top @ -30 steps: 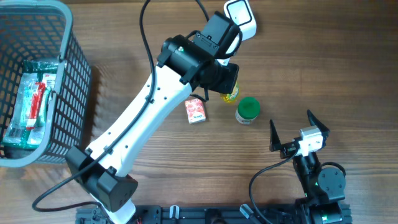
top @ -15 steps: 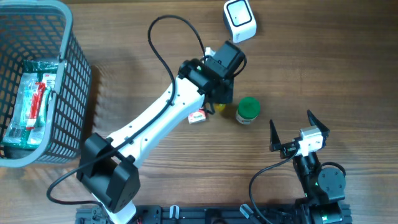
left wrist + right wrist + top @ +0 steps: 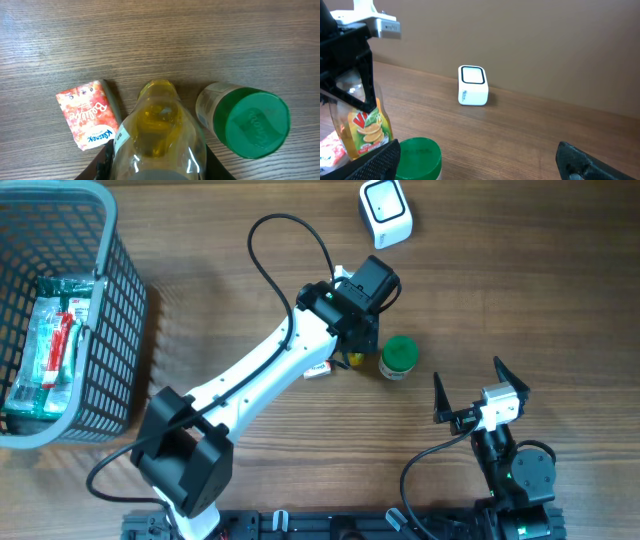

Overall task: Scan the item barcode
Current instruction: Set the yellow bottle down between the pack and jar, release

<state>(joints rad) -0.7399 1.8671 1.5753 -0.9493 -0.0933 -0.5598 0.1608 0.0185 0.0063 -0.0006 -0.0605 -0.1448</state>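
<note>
**Operator:** Which parts of the bottle [image 3: 364, 122] are obscured?

**Technician:** Overhead, the left arm [image 3: 270, 380] covers it, and only a yellow sliver shows beside the wrist. In the right wrist view the neck end is hidden inside the left gripper [image 3: 352, 65]. The base is cut off behind the right gripper's finger, so contact with the table [image 3: 545, 125] cannot be confirmed. Where the barcode sits cannot be told.

**Operator:** Orientation?

**Technician:** Upright. The long axis is vertical, neck end up, base end down. The printed label faces the right wrist camera. The left wrist camera looks down the bottle's length through a clear wall and yellow liquid.

**Operator:** Position and grip?

**Technician:** The bottle is near the table's centre, between the red packet [image 3: 89, 120] and the jar, just beside each. The left gripper's jaws are narrow and clamped on the bottle's upper part, one finger on each side. The scanner [image 3: 385, 213] stands well apart, toward the far edge. The right gripper [image 3: 470, 385] sits to the right of the jar, jaws spread wide, holding nothing. The basket [image 3: 120, 320] is at the far left, with packets inside.
</note>
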